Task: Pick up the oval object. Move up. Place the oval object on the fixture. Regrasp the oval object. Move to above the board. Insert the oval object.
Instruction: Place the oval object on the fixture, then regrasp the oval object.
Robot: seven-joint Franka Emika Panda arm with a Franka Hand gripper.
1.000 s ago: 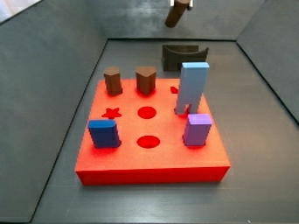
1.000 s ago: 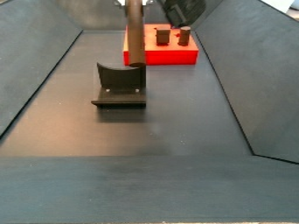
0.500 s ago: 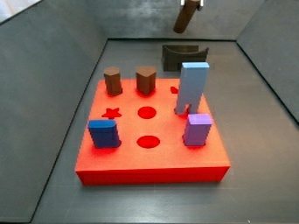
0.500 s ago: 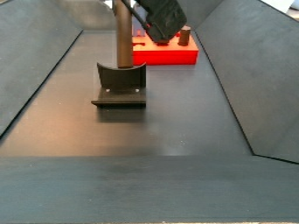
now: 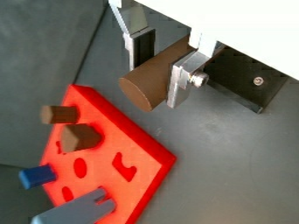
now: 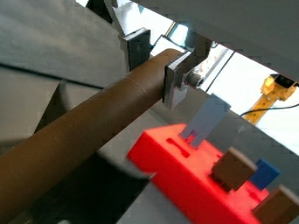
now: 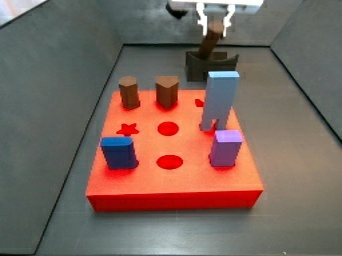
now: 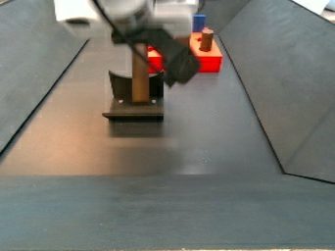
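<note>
Overhead, the tool [image 7: 211, 22] pinches the oval object [image 7: 210, 43] with its lower end in the fixture [image 7: 205, 66] on the dark grey floor [image 8: 170, 167].

A dark grey floor [image 8: 170, 186] fills the lower frame in both side views, matte with a faint sheen. Sloping grey walls [image 7: 54, 60] rise at left and right.

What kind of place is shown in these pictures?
Probably a robot test cell for peg insertion: grey walls enclose a red board with coloured pegs, a fixture, and the gripper holding the oval object with its lower end in the fixture.
</note>
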